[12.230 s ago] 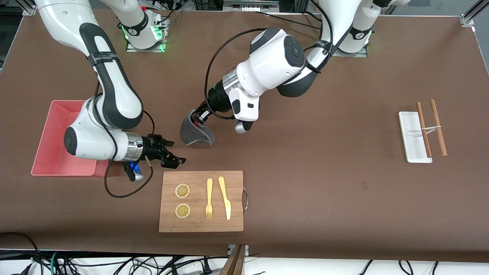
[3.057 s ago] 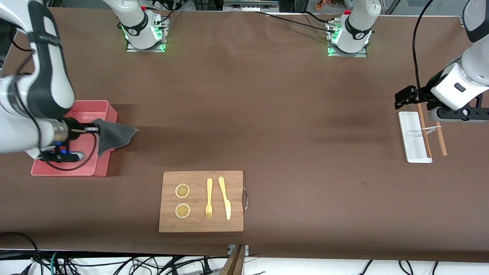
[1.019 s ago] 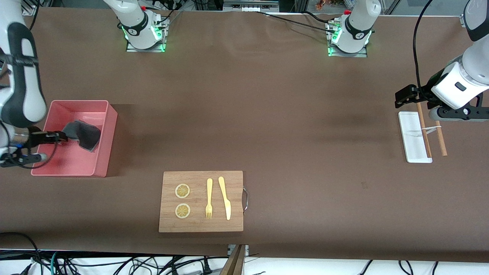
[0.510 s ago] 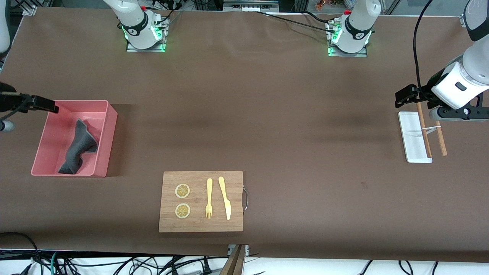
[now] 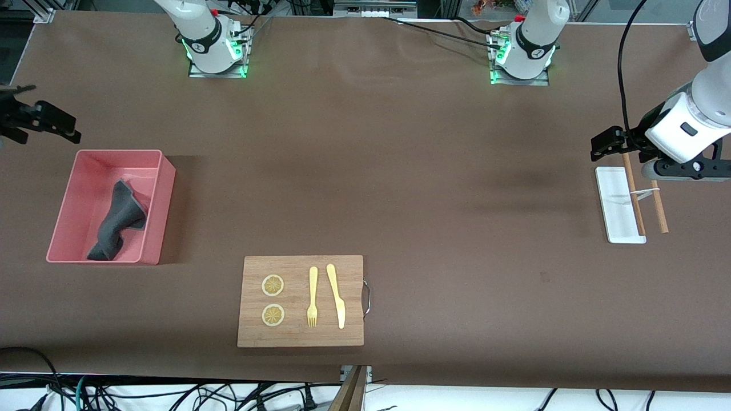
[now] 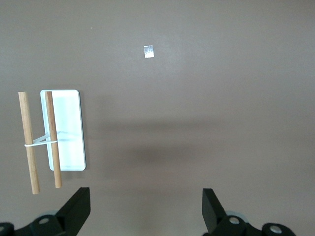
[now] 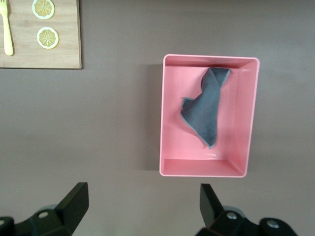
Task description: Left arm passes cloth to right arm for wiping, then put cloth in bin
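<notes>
The dark grey cloth (image 5: 116, 220) lies crumpled in the pink bin (image 5: 65, 210) at the right arm's end of the table; both also show in the right wrist view, the cloth (image 7: 204, 106) in the bin (image 7: 170, 118). My right gripper (image 5: 61, 127) is open and empty, up in the air over bare table beside the bin's edge that lies farther from the front camera; it shows open in its wrist view (image 7: 143, 202). My left gripper (image 5: 604, 142) is open and empty, waiting high over bare table beside the white tray; it shows open in its wrist view (image 6: 145, 205).
A wooden board (image 5: 301, 301) with two lemon slices, a yellow fork and a yellow knife lies near the front edge. A small white tray (image 5: 615, 211) with two wooden chopsticks (image 5: 655, 191) lies at the left arm's end; the tray also shows in the left wrist view (image 6: 69, 130).
The right gripper let the cloth go into the bin, then rose and drew away from it toward the bases. The left arm moved across to over bare table beside the white tray, and its gripper opened.
</notes>
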Robot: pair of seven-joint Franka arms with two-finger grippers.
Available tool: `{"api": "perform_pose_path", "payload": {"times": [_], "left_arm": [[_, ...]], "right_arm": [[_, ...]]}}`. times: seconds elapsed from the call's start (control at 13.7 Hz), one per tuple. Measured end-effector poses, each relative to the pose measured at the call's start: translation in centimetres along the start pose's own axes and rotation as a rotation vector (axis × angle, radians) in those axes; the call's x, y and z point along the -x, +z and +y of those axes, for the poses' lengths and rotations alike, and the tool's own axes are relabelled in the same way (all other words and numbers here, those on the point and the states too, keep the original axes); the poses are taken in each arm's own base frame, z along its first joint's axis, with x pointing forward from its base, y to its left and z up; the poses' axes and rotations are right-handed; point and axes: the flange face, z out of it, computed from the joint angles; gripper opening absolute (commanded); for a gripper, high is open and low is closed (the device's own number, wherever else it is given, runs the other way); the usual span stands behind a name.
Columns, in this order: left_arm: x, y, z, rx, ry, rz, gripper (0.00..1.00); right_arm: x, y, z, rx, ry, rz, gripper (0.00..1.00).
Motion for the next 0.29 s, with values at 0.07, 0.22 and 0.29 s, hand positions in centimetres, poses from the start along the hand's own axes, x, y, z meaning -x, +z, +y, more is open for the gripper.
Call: {"api": "perform_pose_path", "payload": {"times": [0.07,0.22,0.29], "left_arm": [[0.00,0.00,0.00,0.000,0.000,0.000,1.00],[0.00,0.00,0.00,0.000,0.000,0.000,1.00],[0.00,0.00,0.00,0.000,0.000,0.000,1.00]], "right_arm": [[0.58,-0.41,-0.04,0.001,0.000,-0.011,1.00],[1.15,-0.35,-0.09,0.000,0.001,-0.042,1.00],[1.18,-0.17,-0.08,-0.001,0.001,-0.049,1.00]]}}
